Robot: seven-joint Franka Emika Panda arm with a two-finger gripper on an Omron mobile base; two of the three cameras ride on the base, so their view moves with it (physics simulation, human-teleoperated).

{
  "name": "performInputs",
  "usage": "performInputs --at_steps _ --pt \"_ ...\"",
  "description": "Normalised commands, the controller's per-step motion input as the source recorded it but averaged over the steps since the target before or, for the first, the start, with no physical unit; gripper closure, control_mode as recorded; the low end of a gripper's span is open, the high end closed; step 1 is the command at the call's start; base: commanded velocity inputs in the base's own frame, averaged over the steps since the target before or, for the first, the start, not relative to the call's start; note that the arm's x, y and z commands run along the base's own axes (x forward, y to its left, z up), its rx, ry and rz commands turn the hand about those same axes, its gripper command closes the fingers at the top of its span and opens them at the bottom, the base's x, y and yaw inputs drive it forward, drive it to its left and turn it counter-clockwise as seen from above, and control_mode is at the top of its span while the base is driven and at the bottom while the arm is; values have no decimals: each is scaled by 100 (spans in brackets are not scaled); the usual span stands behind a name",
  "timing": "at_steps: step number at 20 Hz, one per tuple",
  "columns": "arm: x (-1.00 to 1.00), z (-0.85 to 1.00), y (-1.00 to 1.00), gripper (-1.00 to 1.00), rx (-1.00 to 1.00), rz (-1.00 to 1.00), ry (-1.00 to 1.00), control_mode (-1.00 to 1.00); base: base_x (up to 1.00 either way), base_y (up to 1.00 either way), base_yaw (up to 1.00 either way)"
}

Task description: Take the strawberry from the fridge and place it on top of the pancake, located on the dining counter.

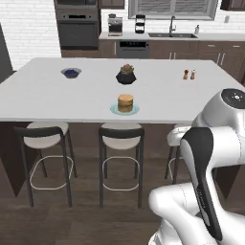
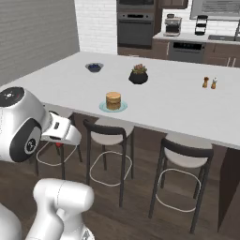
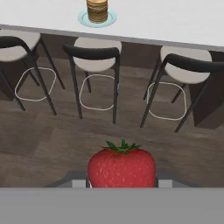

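Note:
The strawberry (image 3: 121, 168), red with a green leafy cap, fills the bottom of the hand view, and my gripper (image 3: 121, 183) is shut on it, low in front of the stools. In the right base view the gripper (image 2: 59, 142) hangs beside the arm's elbow with a speck of red in it. The pancake (image 1: 126, 103) (image 2: 113, 100) (image 3: 97, 9) is a golden stack on a pale blue plate (image 1: 115, 111) near the front edge of the white dining counter (image 1: 57, 91) (image 2: 178, 108) (image 3: 175, 22), ahead of and above the gripper. The fridge is out of view.
Three dark stools (image 1: 121, 139) (image 2: 108, 136) (image 3: 94, 59) stand along the counter's near side, between me and the pancake. On the counter sit a black bowl with a plant (image 1: 126, 75), a small bowl of dark berries (image 1: 71, 72), and two shakers (image 1: 189, 74).

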Motion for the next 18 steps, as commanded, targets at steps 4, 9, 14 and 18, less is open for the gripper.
performInputs --at_steps 4,9,14,18 --pt "0 0 0 100 0 0 0 100 100 96 -25" --pt "0 0 0 100 0 0 0 100 94 59 -34" --pt "0 0 0 100 0 0 0 100 53 -3 -49" --pt "0 0 0 100 0 0 0 100 23 7 -35"
